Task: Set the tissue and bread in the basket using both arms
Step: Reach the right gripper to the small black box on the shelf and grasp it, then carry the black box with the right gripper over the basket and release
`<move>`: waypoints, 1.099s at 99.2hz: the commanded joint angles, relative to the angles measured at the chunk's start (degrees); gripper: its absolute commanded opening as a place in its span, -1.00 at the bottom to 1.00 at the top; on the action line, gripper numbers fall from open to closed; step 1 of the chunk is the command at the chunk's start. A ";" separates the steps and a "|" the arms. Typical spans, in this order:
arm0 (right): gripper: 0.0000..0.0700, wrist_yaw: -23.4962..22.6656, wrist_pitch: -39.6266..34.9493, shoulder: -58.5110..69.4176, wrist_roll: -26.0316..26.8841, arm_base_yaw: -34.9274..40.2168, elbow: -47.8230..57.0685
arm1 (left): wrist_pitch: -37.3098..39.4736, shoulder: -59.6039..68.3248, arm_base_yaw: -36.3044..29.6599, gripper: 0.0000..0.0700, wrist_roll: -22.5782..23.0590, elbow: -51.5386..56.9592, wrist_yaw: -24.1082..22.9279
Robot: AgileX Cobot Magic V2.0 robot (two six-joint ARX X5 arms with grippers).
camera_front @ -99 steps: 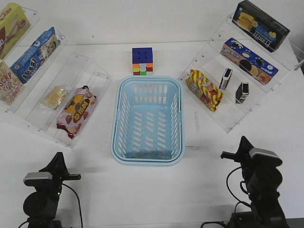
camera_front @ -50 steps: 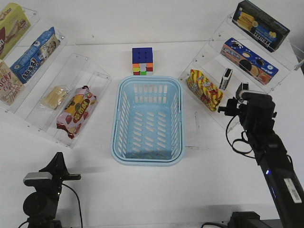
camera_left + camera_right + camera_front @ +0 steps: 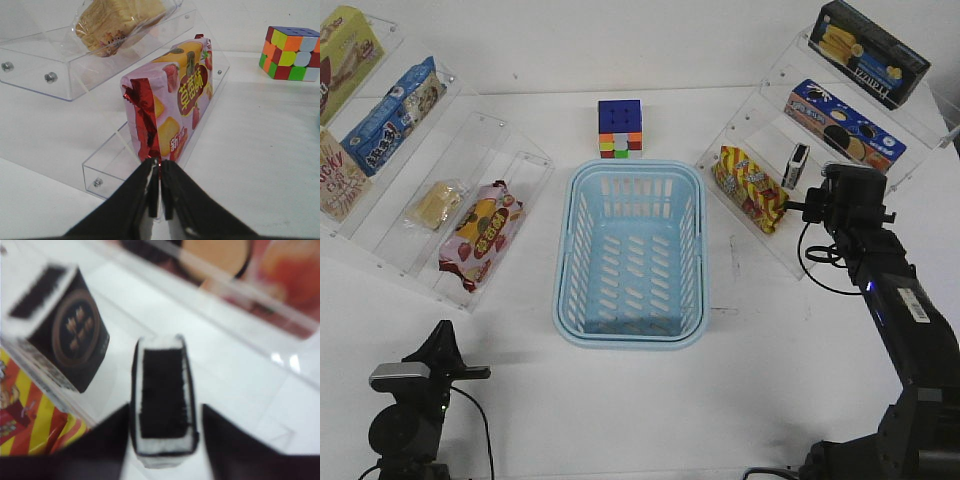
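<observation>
The light-blue basket (image 3: 563, 262) stands empty mid-table. Two black-and-white tissue packs stand on the right shelf. One shows in the front view (image 3: 797, 165); my right arm hides the other there. In the right wrist view, my right gripper (image 3: 165, 411) is open with a finger on each side of the nearer tissue pack (image 3: 162, 390); the second pack (image 3: 65, 347) stands beside it. In the front view the right gripper (image 3: 825, 195) is at the shelf. The wrapped bread (image 3: 435, 203) lies on the left shelf, also in the left wrist view (image 3: 117, 22). My left gripper (image 3: 160, 187) is shut and empty, low at the front left (image 3: 442, 345).
A Rubik's cube (image 3: 620, 128) sits behind the basket. A red-and-yellow snack bag (image 3: 750, 188) stands next to the tissue packs, with a blue cookie box (image 3: 845, 125) on the step above. A strawberry snack bag (image 3: 480, 235) lies below the bread on the left acrylic shelf.
My right arm has risen from the front right and reached forward to the right shelf, its open jaws now around the nearer tissue pack. The left arm has not moved.
</observation>
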 commanded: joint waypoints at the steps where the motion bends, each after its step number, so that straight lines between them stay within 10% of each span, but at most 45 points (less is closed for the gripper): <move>1: -0.99 -0.42 1.51 0.13 -2.10 -0.02 1.62 | 0.83 -0.13 -0.04 -1.00 -0.13 -1.14 0.02; 27: -0.99 -6.05 -0.02 -11.69 -0.42 0.81 2.75 | 0.81 -0.13 -0.04 -1.00 -0.13 -1.14 0.02; 54: -0.99 -33.05 -3.89 -20.15 3.65 13.60 2.73 | 0.81 -0.13 -0.04 -1.00 -0.13 -1.14 0.02; 74: -0.92 -26.91 -7.58 -15.85 -2.38 30.36 2.71 | 0.83 -0.13 -0.04 -1.00 -0.13 -1.14 0.02; 88: 0.06 -24.30 -5.81 -11.93 -2.75 35.76 2.71 | 2.58 -0.13 -0.04 -1.00 -2.80 -1.09 0.04; 100: -0.03 -22.53 -4.20 -14.38 -2.73 34.82 2.73 | 2.58 -0.13 -0.04 -1.00 -11.34 -0.74 0.04; 109: -0.54 -18.60 -4.46 -18.21 -2.64 31.74 2.73 | 2.60 -0.13 -0.04 -1.00 -19.87 -0.39 0.26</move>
